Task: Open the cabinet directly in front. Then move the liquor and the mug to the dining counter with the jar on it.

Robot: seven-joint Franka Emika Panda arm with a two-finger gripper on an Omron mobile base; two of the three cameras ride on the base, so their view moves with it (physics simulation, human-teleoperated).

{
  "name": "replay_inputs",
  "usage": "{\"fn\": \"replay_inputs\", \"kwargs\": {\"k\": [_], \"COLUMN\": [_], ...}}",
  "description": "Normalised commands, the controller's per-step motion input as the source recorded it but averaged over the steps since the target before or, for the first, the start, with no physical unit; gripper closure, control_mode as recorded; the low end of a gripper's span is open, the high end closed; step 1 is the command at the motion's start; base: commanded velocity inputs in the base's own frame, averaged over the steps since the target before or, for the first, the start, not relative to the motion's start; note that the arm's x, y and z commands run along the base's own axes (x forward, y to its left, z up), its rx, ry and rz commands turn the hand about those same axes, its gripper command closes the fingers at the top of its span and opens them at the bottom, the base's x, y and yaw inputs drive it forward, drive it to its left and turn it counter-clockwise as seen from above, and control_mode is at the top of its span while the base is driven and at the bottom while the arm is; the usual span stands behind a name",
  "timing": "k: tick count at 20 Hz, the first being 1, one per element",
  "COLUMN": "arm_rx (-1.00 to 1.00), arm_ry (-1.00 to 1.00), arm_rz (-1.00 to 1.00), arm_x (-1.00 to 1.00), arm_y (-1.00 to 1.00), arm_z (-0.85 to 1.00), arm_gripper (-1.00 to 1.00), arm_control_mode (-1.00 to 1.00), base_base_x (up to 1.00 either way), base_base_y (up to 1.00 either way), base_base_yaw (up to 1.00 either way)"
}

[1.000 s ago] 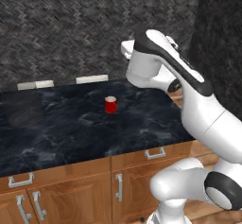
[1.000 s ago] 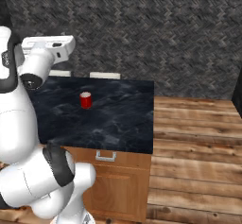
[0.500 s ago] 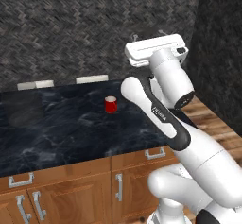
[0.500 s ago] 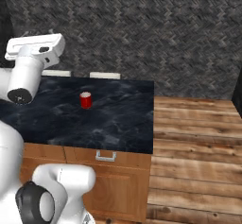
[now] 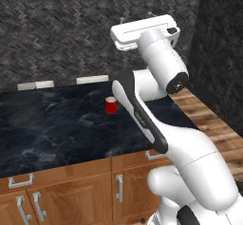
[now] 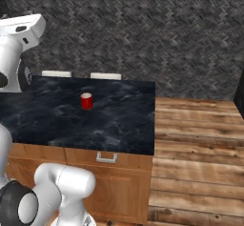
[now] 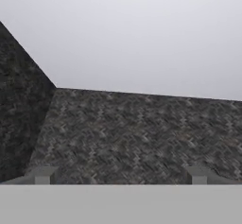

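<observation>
The red mug [image 5: 111, 105] [image 6: 86, 100] stands upright on the dining counter [image 5: 57, 138] [image 6: 124, 125], a black marbled top over brown wooden fronts. My gripper [image 5: 137, 22] is raised high above the counter's right part, well clear of the mug, and points at the dark patterned wall. In the hand view the gripper [image 7: 120, 176] is open, its two fingertips [image 7: 42, 175] far apart with nothing between them, facing the wall and a pale ceiling. The liquor and the cabinet are out of view.
Two small white blocks [image 5: 35, 85] [image 5: 92, 79] lie along the back of the counter against the wall. Silver handles [image 5: 118, 188] [image 6: 106, 158] sit on the wooden fronts. Wooden floor [image 6: 200, 139] stretches to the right of the counter's end.
The arm has swung upward and the hand has risen slightly higher above the counter, turning to face the wall. The mug has not moved.
</observation>
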Motion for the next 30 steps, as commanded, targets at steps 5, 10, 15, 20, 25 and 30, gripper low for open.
{"fn": "replay_inputs", "kwargs": {"k": [5, 10, 15, 20, 25, 30], "arm_rx": [-0.07, -0.02, 0.02, 0.04, 0.00, 0.00], "arm_ry": [0.18, 0.29, 0.36, 0.34, 0.05, -0.05], "arm_rz": [0.16, 0.20, 0.23, 0.16, 0.00, -0.02], "arm_x": [-0.79, -0.99, -0.97, -0.65, -0.06, 0.02], "arm_y": [0.92, 0.90, 0.54, 0.13, 0.00, -0.17], "arm_z": [0.70, 0.11, -0.56, -1.00, -0.20, -0.54], "arm_gripper": [-1.00, -1.00, -1.00, -1.00, -1.00, -1.00], "arm_control_mode": [-1.00, -1.00, -1.00, -1.00, -1.00, -1.00], "base_base_x": [0.00, 0.00, 0.00, 0.00, 0.00, 0.00], "base_base_y": [0.00, 0.00, 0.00, 0.00, 0.00, 0.00], "base_base_yaw": [0.00, 0.00, 0.00, 0.00, 0.00, 0.00]}}
